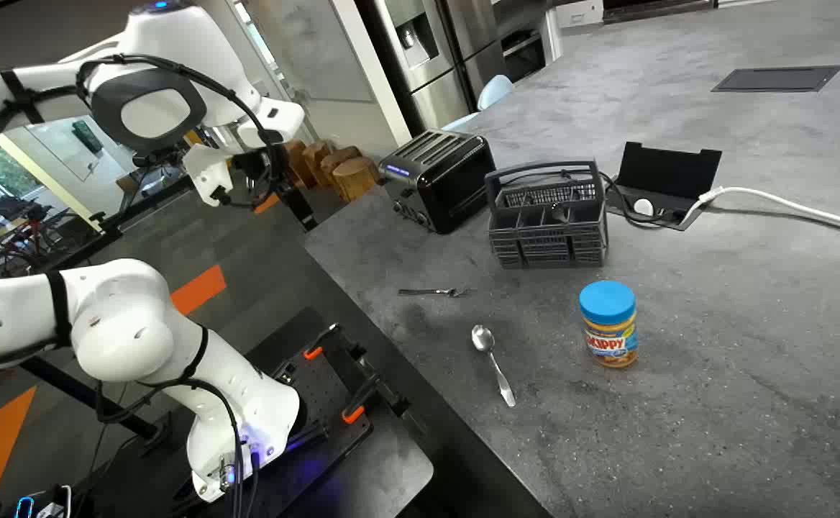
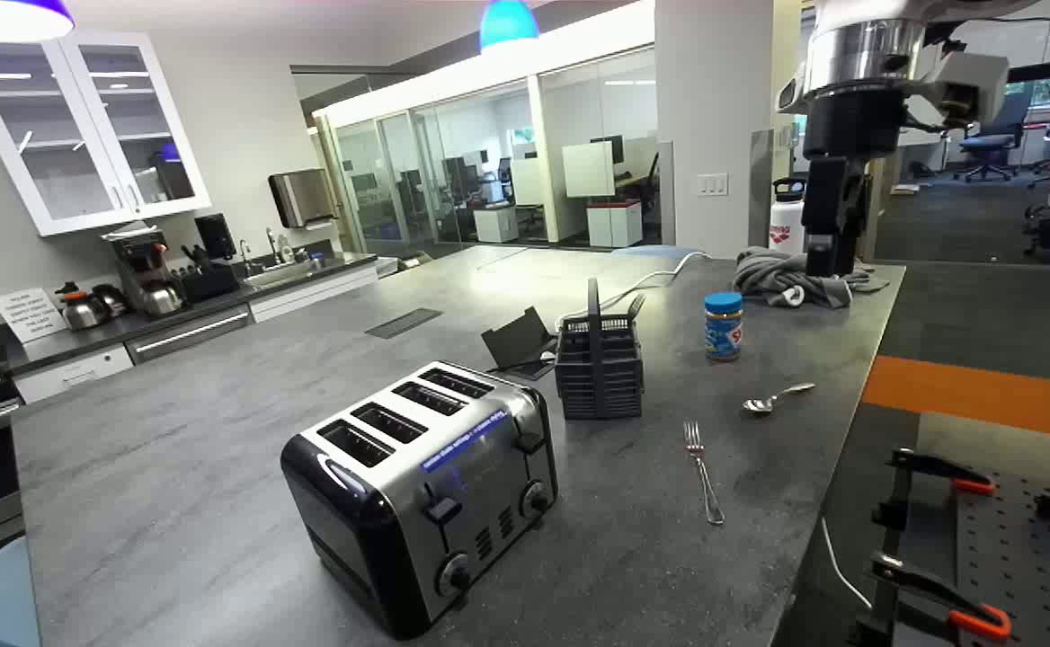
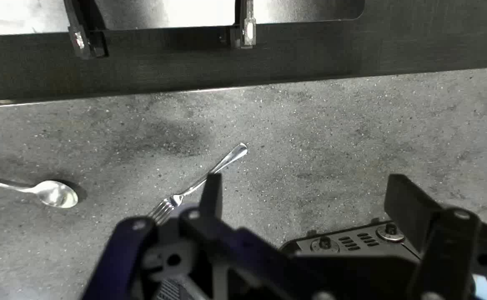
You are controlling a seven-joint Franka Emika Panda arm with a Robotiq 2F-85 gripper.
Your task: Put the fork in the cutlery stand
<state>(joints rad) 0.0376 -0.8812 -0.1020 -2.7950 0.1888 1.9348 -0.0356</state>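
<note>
The slender metal fork lies flat on the grey counter, seen in both exterior views and in the wrist view. The dark grey cutlery stand, a basket with compartments and a handle, stands upright near it in both exterior views. One utensil end sticks up from the stand. My gripper is open and empty, high above the counter. It also shows in both exterior views. In the wrist view its left finger overlaps part of the fork, without visible contact.
A silver spoon lies near the fork. A blue-lidded peanut butter jar stands beyond it. A black and steel toaster stands beside the stand. A grey cloth lies at the counter edge. An open floor-box lid with cables is behind the stand.
</note>
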